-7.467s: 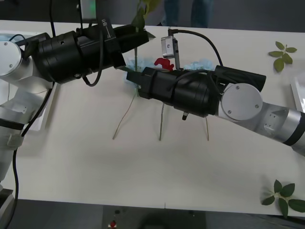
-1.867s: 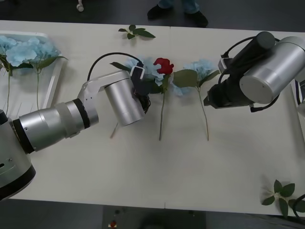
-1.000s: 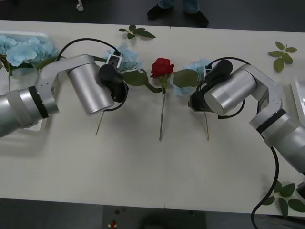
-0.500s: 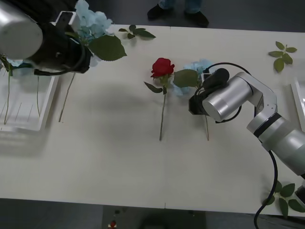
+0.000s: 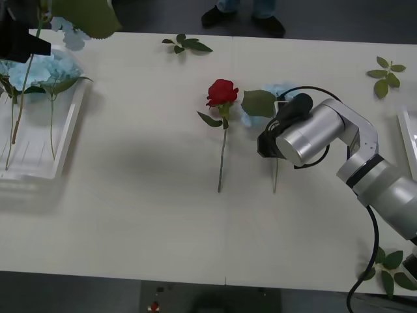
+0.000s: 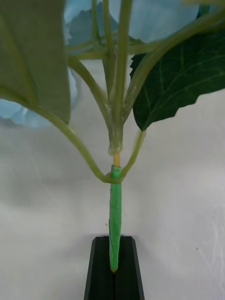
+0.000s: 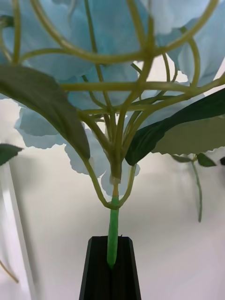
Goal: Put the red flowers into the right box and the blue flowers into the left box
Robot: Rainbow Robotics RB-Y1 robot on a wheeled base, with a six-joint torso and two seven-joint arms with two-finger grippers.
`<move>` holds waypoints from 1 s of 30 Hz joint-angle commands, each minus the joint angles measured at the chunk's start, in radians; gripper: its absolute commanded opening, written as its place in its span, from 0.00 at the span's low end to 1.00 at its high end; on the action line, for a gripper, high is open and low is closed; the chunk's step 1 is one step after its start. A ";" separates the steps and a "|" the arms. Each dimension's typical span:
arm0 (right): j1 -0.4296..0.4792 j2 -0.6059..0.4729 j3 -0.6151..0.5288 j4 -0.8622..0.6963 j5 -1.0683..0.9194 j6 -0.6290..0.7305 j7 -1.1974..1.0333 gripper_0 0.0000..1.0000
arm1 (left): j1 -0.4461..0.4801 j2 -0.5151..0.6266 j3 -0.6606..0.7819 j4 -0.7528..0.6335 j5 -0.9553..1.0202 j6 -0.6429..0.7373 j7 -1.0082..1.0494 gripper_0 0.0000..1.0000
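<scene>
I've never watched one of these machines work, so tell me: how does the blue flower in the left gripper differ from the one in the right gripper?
The left gripper holds its blue flower up over the left box. The right gripper holds its blue flower low at the table, beside the red rose. Both are pinched by the stem between black fingers.

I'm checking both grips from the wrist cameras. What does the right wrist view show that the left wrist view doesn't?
Right wrist view only: the right gripper shut on a blue flower just above the bare white table.

Left wrist view only: the left gripper shut on another blue flower, with the left box rim at the edge and the red rose's stem and leaves on the table.

Both: black fingers clamping a green stem, leaves and pale blue petals beyond.
</scene>
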 commanded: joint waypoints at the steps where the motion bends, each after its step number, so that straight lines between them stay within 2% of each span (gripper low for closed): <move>1: -0.073 -0.039 0.001 -0.063 -0.076 0.118 -0.014 0.00 | 0.018 0.033 0.081 0.066 0.051 -0.014 -0.063 0.00; 5: -0.143 -0.130 0.001 -0.161 -0.210 0.267 -0.022 0.00 | 0.018 0.065 0.139 0.127 -0.003 -0.018 -0.074 0.00; 11: -0.306 -0.334 -0.008 -0.341 -0.503 0.524 -0.030 0.00 | 0.018 0.125 0.177 0.233 -0.144 -0.027 -0.078 0.00; 18: -0.429 -0.513 -0.049 -0.434 -0.788 0.681 -0.014 0.00 | 0.018 0.197 0.137 0.369 -0.246 -0.070 -0.064 0.00; 24: -0.444 -0.601 -0.160 -0.488 -0.957 0.702 0.007 0.00 | 0.022 0.214 0.053 0.471 -0.278 -0.199 0.005 0.00; 30: -0.444 -0.752 -0.175 -0.556 -1.130 0.534 0.036 0.00 | 0.050 0.214 -0.073 0.567 -0.290 -0.424 0.026 0.00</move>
